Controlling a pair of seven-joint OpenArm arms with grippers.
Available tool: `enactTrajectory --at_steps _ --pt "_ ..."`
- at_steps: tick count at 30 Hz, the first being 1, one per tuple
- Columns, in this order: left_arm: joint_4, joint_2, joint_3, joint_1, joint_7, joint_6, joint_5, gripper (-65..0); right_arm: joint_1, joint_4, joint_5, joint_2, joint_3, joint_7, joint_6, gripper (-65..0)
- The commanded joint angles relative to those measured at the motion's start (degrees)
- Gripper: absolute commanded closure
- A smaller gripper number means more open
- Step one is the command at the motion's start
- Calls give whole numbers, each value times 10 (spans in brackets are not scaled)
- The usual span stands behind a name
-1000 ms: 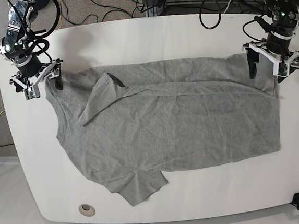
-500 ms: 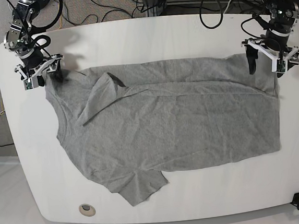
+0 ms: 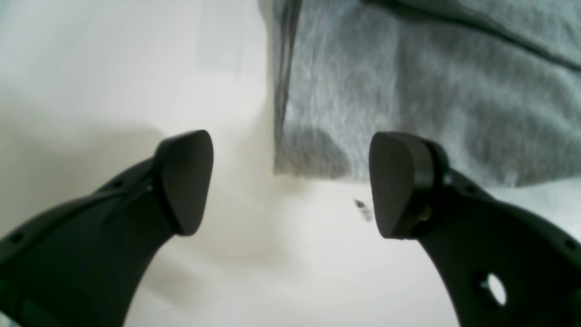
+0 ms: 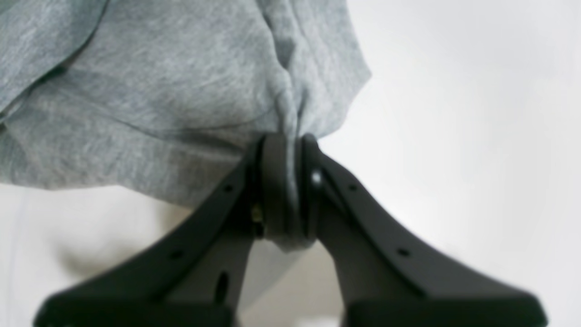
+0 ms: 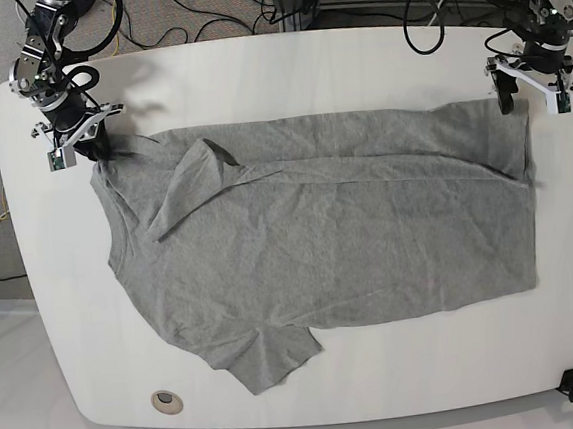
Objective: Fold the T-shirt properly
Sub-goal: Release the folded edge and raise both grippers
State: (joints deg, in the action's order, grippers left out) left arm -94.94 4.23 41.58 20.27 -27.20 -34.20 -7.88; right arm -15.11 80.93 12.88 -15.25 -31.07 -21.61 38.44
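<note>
Base view shows the T-shirt (image 5: 318,232) spread flat over most of the counter (image 5: 284,74), with one sleeve folded over near the far edge and the other sleeve lying toward the near edge. A long crease is seen across the upper part of the cloth.

One far corner of the T-shirt is held by the right gripper (image 4: 286,190); its jaws are pressed together on a bunched pinch of the fabric, as the right wrist view makes clear. The pinch looks narrow and close to the edge of the cloth, so it may slip out when the cloth is pulled.

The left gripper (image 3: 290,181) is placed at the opposite far corner with its jaws wide, and nothing is held between them. In the left wrist view the corner of the T-shirt is seen between the two pads, and bare counter is found beside it.

Several risks can be judged from here. If the left jaws are closed where they stand, only air or a very thin edge may be taken. If a lift is started by the right gripper alone, the T-shirt will probably be dragged askew and the fold will come out uneven. The folded sleeve may also be trapped inside the fold if it is not laid flat.
</note>
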Motion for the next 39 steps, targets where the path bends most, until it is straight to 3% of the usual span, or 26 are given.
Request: enactTrajectory --at_steps 1,14,16,21,23,28,32,39 --pt "9 6 1 -4 13 -1 -10 -510 -1 5 -3 -10 -2 -9 1 -58" --pt "63 6 0 -41 13 -1 -8 -504 0 5 -3 -11 -2 -9 1 -55" --pt "64 6 0 -41 13 -1 -8 -453 0 5 -3 -11 -2 -9 1 -55" --pt "96 14 0 -52 12 -1 -8 -231 1 5 -3 -10 -2 -9 1 -55" --pt "117 18 0 -54 13 -1 -8 -190 1 5 -3 -10 -2 -9 1 -54" --pt "130 18 1 -63 14 -1 -8 -179 1 5 -3 -11 -2 -9 1 -54" --pt "130 18 0 -63 12 -1 -8 0 1 6 -3 -11 -3 -9 1 0" --pt "130 18 0 -58 10 -1 -7 0 -1 6 -3 -11 -3 -9 1 0"
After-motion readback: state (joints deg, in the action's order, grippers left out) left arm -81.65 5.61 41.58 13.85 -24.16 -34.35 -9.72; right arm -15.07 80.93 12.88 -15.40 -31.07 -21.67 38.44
